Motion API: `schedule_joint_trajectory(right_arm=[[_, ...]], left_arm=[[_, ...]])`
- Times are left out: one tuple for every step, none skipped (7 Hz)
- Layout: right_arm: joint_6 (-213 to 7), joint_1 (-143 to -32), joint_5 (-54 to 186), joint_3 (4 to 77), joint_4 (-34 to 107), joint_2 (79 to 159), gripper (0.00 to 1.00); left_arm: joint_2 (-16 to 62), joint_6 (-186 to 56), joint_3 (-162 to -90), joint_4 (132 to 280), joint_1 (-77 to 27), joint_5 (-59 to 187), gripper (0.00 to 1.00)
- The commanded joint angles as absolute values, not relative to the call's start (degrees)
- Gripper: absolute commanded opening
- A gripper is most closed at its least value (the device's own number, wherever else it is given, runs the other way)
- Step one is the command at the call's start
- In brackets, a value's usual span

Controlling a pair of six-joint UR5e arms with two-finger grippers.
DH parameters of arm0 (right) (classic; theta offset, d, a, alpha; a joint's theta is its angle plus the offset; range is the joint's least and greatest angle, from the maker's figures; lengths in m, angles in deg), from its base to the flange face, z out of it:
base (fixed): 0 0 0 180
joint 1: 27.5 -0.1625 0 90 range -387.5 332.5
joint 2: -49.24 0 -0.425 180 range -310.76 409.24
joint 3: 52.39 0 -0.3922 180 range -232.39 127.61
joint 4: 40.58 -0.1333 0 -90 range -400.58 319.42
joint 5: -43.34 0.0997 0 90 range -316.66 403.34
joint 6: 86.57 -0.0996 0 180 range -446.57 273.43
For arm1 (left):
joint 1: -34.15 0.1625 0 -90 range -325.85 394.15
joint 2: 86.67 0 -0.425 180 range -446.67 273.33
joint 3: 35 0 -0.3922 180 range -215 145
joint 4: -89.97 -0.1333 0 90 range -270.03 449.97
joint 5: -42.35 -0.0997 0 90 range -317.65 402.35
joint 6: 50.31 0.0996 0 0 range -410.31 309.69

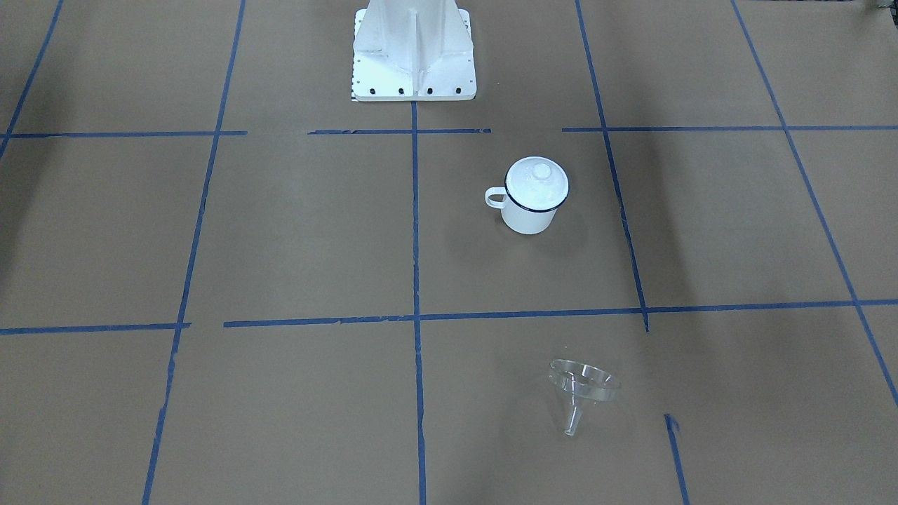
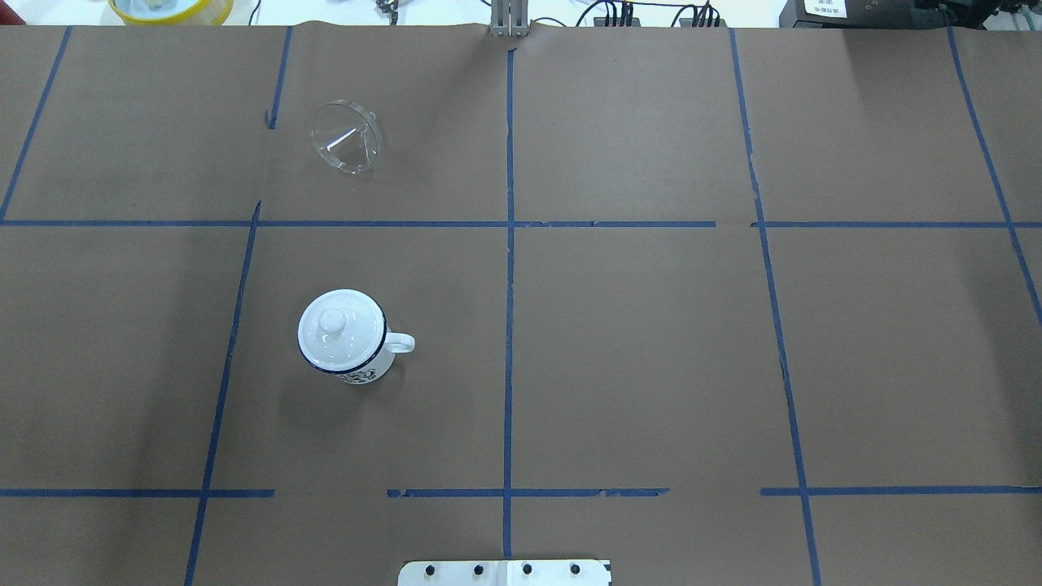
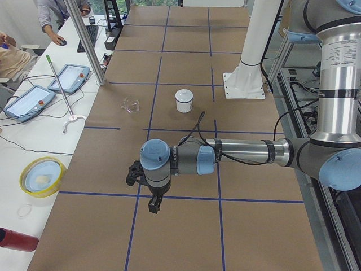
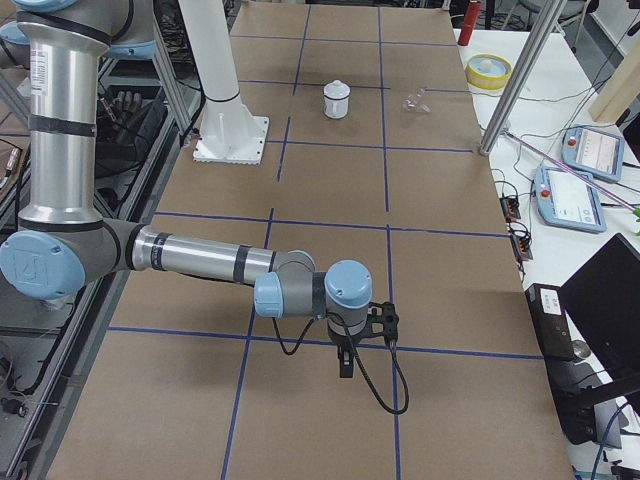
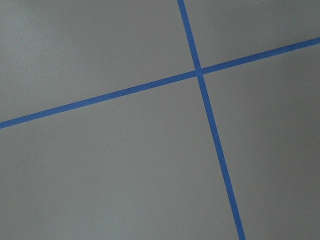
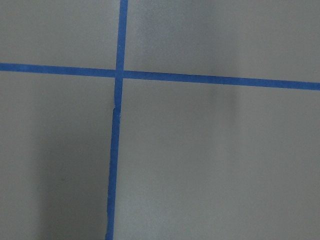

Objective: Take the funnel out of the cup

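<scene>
The clear funnel (image 1: 584,389) lies tilted on its side on the brown table, apart from the cup; it also shows in the overhead view (image 2: 346,137). The white cup (image 1: 527,216) with a dark blue rim stands upright, closed by a white domed lid (image 2: 338,325) with a knob. The left gripper (image 3: 152,208) shows only in the exterior left view, far from both things. The right gripper (image 4: 345,368) shows only in the exterior right view, at the other end of the table. Both are wide open. Both wrist views show only bare table and blue tape.
The robot's white base (image 1: 414,63) stands behind the cup. A yellow bowl (image 3: 42,176), a red bottle (image 3: 14,240), teach pendants (image 3: 28,101) and a metal post (image 3: 84,42) line the table's far edge. Operators (image 3: 56,14) sit there.
</scene>
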State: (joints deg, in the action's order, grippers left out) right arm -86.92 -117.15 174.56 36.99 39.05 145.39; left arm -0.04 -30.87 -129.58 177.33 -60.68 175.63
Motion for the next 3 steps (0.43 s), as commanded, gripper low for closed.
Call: schedule_joint_trajectory(right_arm=[[-86.9,-117.2,174.6,37.0,39.0,145.4,1.00],[-86.9,-117.2,174.6,37.0,39.0,145.4,1.00],[-86.9,-117.2,174.6,37.0,39.0,145.4,1.00]], left_arm=[[-0.3,-30.9,-129.7,177.3,-60.7,175.7,1.00],[-0.3,-31.0,-129.8,177.3,-60.7,175.8,1.00],[-0.3,-31.0,-130.1,177.3,-60.7,175.6,1.00]])
